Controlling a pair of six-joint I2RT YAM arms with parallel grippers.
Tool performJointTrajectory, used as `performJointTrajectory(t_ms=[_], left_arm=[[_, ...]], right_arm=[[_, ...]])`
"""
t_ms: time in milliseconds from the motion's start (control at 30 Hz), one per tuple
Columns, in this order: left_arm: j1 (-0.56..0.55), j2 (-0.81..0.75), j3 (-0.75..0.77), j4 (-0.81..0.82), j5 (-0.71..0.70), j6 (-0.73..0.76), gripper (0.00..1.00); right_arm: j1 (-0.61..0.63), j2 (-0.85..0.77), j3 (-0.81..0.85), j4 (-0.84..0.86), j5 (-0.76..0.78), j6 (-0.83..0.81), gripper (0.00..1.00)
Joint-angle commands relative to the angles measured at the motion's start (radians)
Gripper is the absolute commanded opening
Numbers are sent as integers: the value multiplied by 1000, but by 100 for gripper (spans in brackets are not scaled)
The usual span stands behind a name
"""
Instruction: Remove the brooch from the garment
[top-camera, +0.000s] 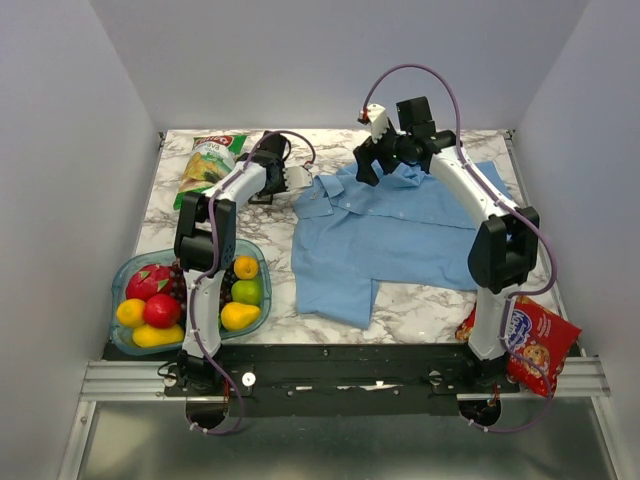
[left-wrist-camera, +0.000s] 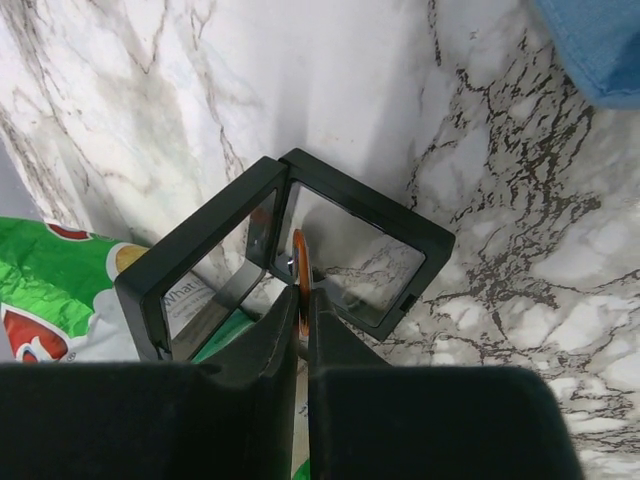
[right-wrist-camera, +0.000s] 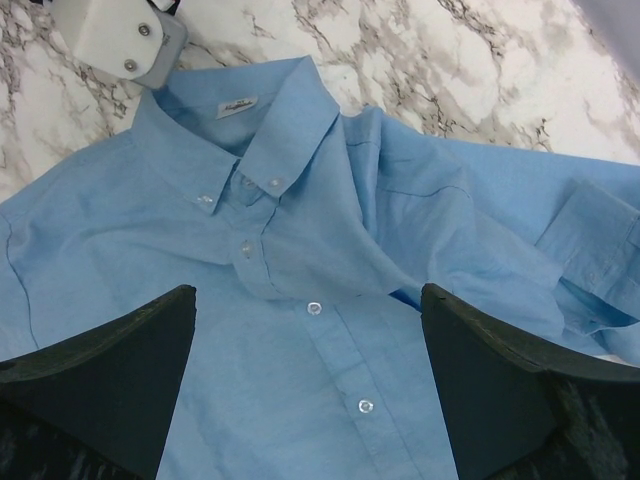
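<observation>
The garment (top-camera: 400, 235) is a light blue collared shirt lying flat on the marble table; it fills the right wrist view (right-wrist-camera: 300, 200). No brooch shows on its collar or button front. My left gripper (top-camera: 298, 180) is off the shirt's left side. In the left wrist view it (left-wrist-camera: 303, 292) is shut on a thin orange piece seen edge-on, the brooch (left-wrist-camera: 299, 258). It holds the brooch at an open black display case (left-wrist-camera: 430, 240) with clear film. My right gripper (top-camera: 375, 165) is open and empty above the collar (right-wrist-camera: 308, 295).
A green snack bag (top-camera: 210, 165) lies at the back left, just behind the case (left-wrist-camera: 50, 290). A bowl of fruit (top-camera: 258, 262) stands at the front left. A red cookie bag (top-camera: 525, 340) lies at the front right. The left wrist's white housing (right-wrist-camera: 120, 35) sits near the collar.
</observation>
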Motion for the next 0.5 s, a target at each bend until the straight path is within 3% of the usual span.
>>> performJointTrajectory(t_ms=[0,467], left_arm=[[-5,23,23,-102,16,-47,18],[-8,28,93,-178,100,-159,22]], right_arm=[[-3,20,39,0,15,-5,100],[-3,43,65,0,7,9,100]])
